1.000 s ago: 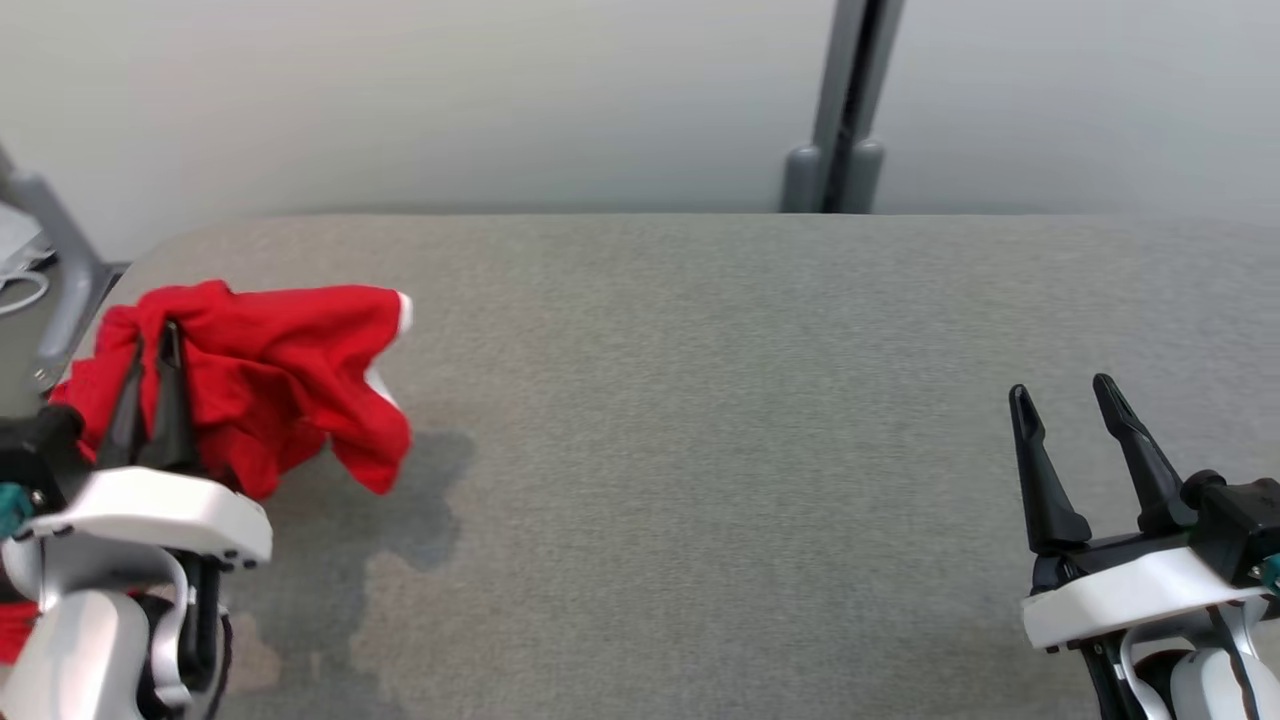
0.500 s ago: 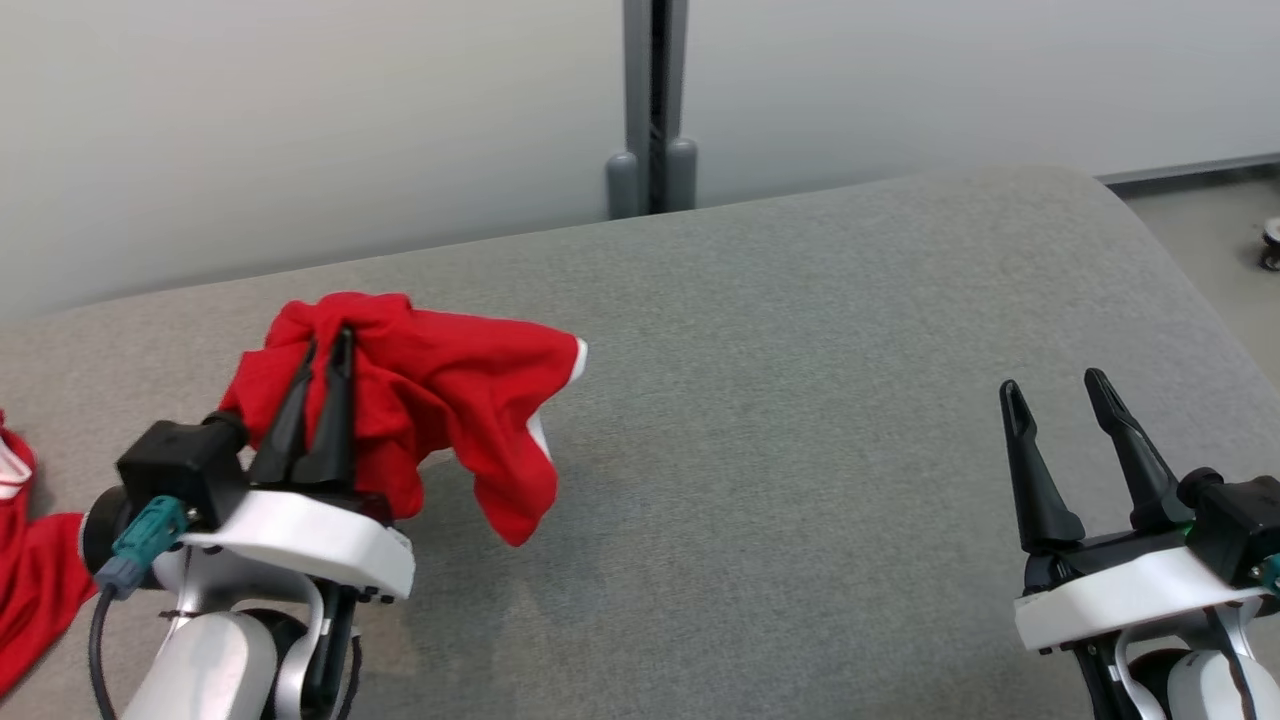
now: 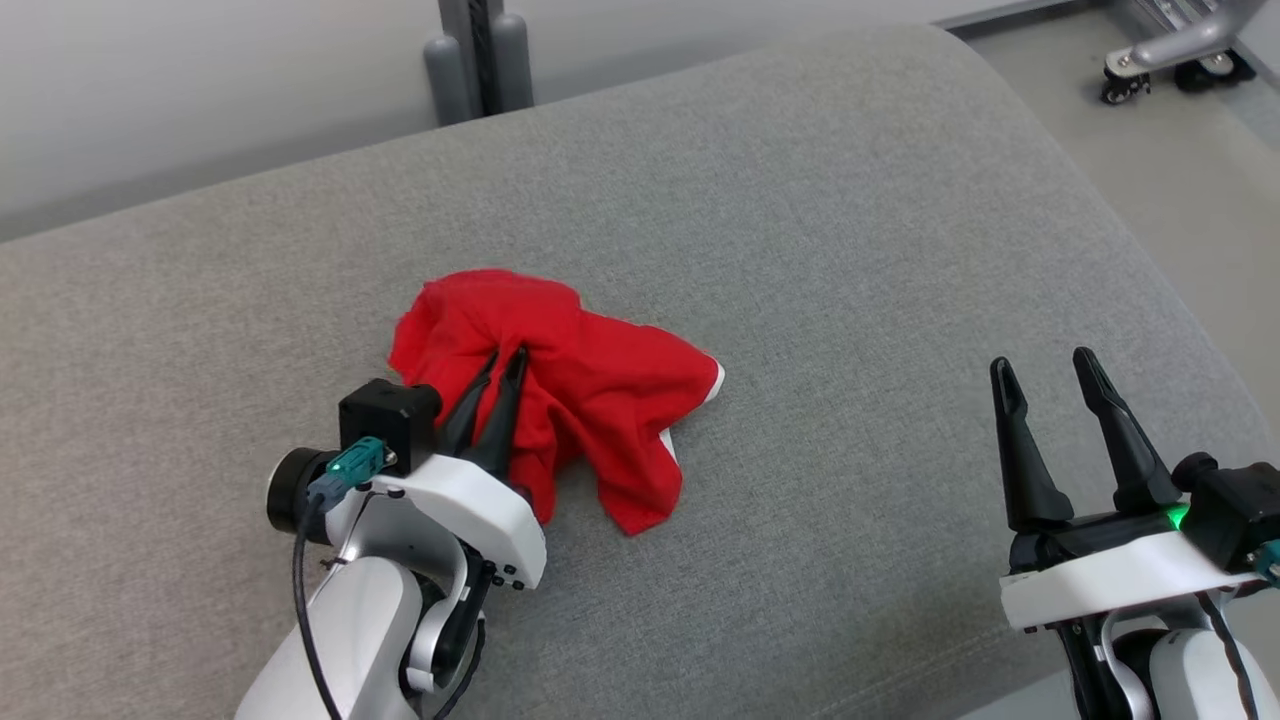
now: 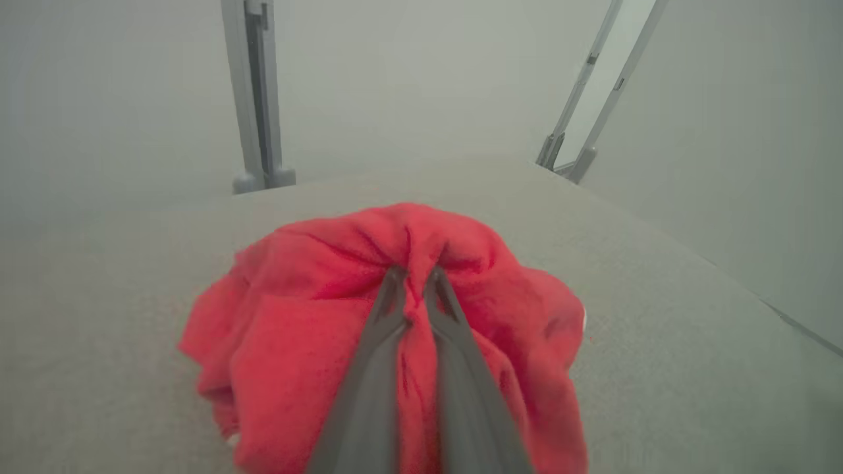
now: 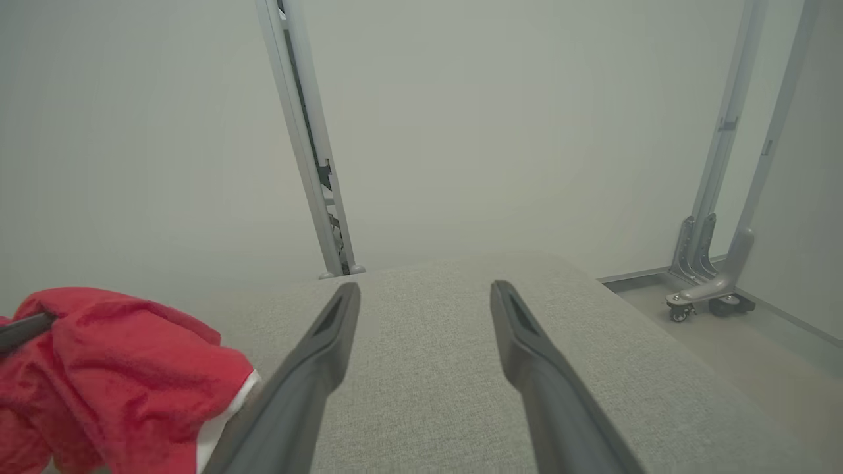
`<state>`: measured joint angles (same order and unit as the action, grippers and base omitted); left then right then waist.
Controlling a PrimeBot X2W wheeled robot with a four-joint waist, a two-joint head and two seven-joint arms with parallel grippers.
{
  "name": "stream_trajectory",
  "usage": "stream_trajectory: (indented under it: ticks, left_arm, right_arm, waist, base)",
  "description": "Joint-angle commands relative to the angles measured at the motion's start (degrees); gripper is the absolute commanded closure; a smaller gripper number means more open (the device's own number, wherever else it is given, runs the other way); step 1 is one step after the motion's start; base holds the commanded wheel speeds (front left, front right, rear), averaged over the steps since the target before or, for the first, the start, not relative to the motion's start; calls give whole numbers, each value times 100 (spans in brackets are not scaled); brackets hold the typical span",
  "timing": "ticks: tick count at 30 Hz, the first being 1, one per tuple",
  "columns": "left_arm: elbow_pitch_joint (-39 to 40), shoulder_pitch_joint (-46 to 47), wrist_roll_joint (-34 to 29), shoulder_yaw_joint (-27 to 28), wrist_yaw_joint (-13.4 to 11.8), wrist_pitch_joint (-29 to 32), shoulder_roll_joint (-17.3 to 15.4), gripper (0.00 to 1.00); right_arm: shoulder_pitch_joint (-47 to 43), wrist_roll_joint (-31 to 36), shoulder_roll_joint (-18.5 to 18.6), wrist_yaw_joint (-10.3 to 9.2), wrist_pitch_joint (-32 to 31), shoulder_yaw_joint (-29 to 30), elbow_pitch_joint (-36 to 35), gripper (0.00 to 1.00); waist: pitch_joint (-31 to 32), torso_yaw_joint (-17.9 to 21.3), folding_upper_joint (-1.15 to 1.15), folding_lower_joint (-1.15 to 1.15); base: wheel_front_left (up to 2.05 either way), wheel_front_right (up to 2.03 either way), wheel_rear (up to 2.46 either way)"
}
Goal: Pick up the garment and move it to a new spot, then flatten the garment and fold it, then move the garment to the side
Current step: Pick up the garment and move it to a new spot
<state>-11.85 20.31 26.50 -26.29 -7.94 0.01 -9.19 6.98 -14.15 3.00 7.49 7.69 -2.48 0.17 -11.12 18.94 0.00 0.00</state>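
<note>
- The red garment [image 3: 590, 390] is bunched up left of the middle of the grey padded table [image 3: 850, 250], with a white trim [image 3: 716, 378] at its right edge.
- The left gripper [image 3: 505, 356] reaches into it from the near side. Its fingers are pressed together, pinching a gathered fold at the top of the bunch.
- The left wrist view gives that pinch up close: creases run into the fingertips [image 4: 395, 280] and cloth drapes down on both sides.
- The head view gives the garment's whole outline; whether its lower folds rest on the table I cannot tell.
- The right gripper [image 3: 1042, 362] hovers at the near right, well apart from the garment, fingers spread with nothing between them.
- The right wrist view catches the garment's right part at its far left, and a castor foot [image 5: 701, 303] on the floor beyond the table's right end.
- A grey post [image 3: 480, 50] stands behind the far edge.
</note>
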Motion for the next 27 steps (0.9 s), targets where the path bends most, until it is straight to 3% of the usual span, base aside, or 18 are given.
stream_trajectory:
  ticks: [1, 8, 9, 10, 17, 27]
  left_arm:
    - [-59, 81, 8, -5, 41, 4, 0, 100]
    - [-904, 267, 23, -328, 348, 9, 183, 100]
    - [-975, 280, 51, -360, 392, 17, 209, 61]
    - [-1030, 303, 66, -384, 435, -15, 219, 0]
    - [-812, 163, 123, -388, 564, -443, 254, 0]
    - [-2, -479, 323, 373, -44, -856, -260, 0]
  right_arm:
    - [62, -28, 2, 0, 58, -1, 14, 0]
    - [157, -150, 1, 0, 201, -5, 188, 0]
    - [166, -147, 1, 0, 206, -8, 210, 0]
    - [176, -148, 0, 0, 211, -17, 230, 0]
    - [169, -67, 3, 0, 188, 96, 242, 0]
    - [-37, 162, 5, 0, 17, 175, 140, 0]
  waist:
    - [-197, 164, 0, 0]
    - [-338, 145, 0, 0]
    - [-327, 113, 0, 0]
    - [-315, 79, 0, 0]
    - [-70, -295, 0, 0]
    - [421, -922, 0, 0]
  base:
    - [0, 0, 0]
    - [0, 0, 0]
    - [0, 0, 0]
    - [0, 0, 0]
    - [0, 0, 0]
    - [0, 0, 0]
